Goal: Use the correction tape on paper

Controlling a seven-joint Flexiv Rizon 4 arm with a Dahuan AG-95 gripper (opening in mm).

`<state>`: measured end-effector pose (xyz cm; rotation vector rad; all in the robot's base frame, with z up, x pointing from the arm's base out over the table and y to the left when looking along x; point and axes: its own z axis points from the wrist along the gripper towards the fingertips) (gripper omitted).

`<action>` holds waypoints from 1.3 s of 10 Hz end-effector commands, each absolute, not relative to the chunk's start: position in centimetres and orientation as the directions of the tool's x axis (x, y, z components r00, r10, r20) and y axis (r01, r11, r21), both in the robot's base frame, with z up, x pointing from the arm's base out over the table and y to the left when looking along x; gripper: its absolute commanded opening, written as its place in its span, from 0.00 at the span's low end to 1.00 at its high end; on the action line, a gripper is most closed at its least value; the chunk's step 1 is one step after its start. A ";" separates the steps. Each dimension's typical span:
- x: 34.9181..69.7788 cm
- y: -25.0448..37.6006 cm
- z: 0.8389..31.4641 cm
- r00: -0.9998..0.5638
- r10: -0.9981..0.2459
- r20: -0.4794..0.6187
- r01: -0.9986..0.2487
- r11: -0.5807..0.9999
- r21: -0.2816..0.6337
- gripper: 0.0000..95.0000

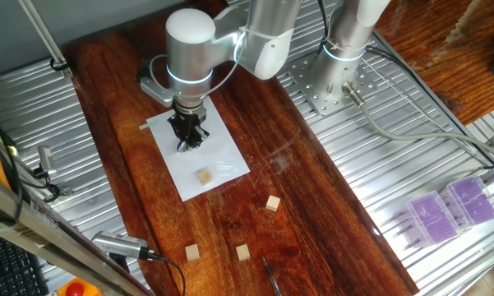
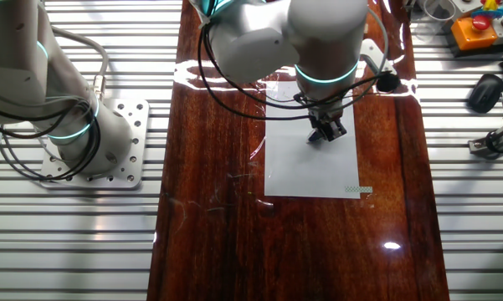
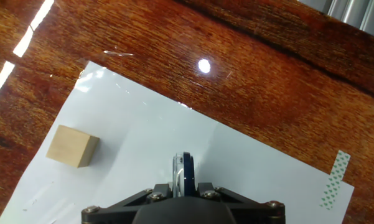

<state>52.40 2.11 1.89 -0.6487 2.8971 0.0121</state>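
- Closest to my hand camera I see the black two-finger gripper (image 3: 185, 186) pointing down at the sheet; its fingers are clamped on the small dark correction tape dispenser with a translucent pale rim (image 3: 184, 169), which stands edge-on between them with its front end over the paper.
- Under it lies the plain white rectangular sheet of paper (image 3: 236, 168), flat on the glossy dark red-brown wooden table (image 3: 267, 81); whether the dispenser's tip actually touches the sheet, I cannot tell from any view.
- Left of the gripper in the hand view, a small tan wooden cube (image 3: 73, 145) sits on the paper, apart from the dispenser; in one fixed view the same cube (image 1: 204, 177) lies near the sheet's nearer edge, just below the gripper (image 1: 189, 136).
- At the paper's right corner in the hand view, a short strip of pale tape with green marks (image 3: 334, 179) bridges sheet and wood; the other fixed view shows it at the sheet's lower right corner (image 2: 360, 190).
- Farther out on the bare wood, three more tan wooden cubes rest well apart from the paper: one (image 1: 273, 203) to the right, two (image 1: 192, 252) (image 1: 243, 252) nearer the table's front edge.
- Beyond the sheet, the silver-white arm (image 2: 318, 42) leans over the table from its base on the perforated metal plate (image 2: 130, 142).
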 end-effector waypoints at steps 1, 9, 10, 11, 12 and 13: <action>52.7 2.2 1.7 -0.889 -0.421 -0.179 -0.424 0.905 -0.024 0.00; 54.2 2.6 1.5 -0.884 -0.419 -0.206 -0.424 0.905 -0.023 0.00; 54.4 2.7 1.4 -0.884 -0.418 -0.210 -0.423 0.906 -0.019 0.00; 54.6 2.8 1.4 -0.883 -0.417 -0.214 -0.423 0.906 -0.020 0.00; 54.8 2.9 1.4 -0.883 -0.416 -0.217 -0.422 0.906 -0.022 0.00; 55.1 2.9 1.4 -0.882 -0.416 -0.221 -0.422 0.906 -0.022 0.00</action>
